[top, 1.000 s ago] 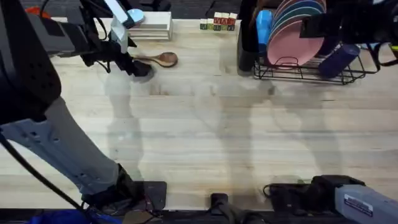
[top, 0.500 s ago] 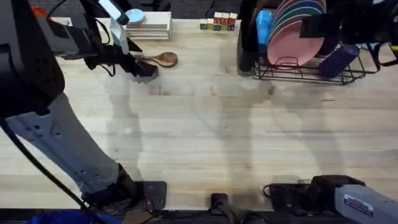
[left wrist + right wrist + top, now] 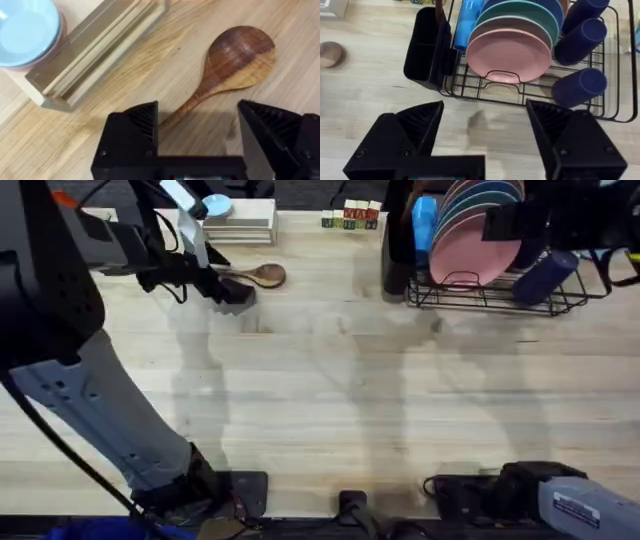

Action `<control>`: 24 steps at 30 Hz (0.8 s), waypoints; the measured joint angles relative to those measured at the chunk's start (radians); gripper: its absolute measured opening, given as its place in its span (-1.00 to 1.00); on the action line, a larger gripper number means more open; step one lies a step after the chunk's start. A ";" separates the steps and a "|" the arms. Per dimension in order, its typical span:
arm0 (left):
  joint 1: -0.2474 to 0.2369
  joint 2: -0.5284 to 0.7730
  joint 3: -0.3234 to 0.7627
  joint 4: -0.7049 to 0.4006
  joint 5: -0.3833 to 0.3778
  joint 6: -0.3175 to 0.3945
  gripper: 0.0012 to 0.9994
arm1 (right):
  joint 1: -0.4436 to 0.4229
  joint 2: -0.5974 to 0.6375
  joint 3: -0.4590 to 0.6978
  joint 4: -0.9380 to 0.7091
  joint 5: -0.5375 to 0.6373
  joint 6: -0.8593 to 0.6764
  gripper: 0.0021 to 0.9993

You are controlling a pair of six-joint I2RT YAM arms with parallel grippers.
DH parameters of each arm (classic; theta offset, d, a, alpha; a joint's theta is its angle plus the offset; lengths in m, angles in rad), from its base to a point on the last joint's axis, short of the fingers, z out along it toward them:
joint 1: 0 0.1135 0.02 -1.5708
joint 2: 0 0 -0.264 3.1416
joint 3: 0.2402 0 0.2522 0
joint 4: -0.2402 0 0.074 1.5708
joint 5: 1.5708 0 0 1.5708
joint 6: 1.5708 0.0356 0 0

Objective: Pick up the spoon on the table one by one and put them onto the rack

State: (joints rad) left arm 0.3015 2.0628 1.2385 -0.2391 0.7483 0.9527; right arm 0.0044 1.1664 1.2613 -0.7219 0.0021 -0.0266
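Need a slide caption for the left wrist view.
Open left gripper straddling the wooden spoon handle on the table.

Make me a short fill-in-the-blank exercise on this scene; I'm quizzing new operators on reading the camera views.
1. The left gripper straddles the handle of the wooden ____, fingers open.
2. In the rack, the plate nearest the right wrist camera is ____ in colour.
3. The black utensil cup is attached to the ____.
4. The right gripper is ____, holding nothing.

Missing words: spoon; pink; rack; open
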 joint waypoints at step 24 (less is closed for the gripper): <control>-0.017 0.000 0.007 -0.083 0.027 0.012 -0.37 | 0.000 0.000 0.000 0.000 0.000 0.000 1.00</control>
State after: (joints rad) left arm 0.2848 2.0624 1.2453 -0.3218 0.7752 0.9644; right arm 0.0044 1.1664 1.2613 -0.7218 0.0023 -0.0265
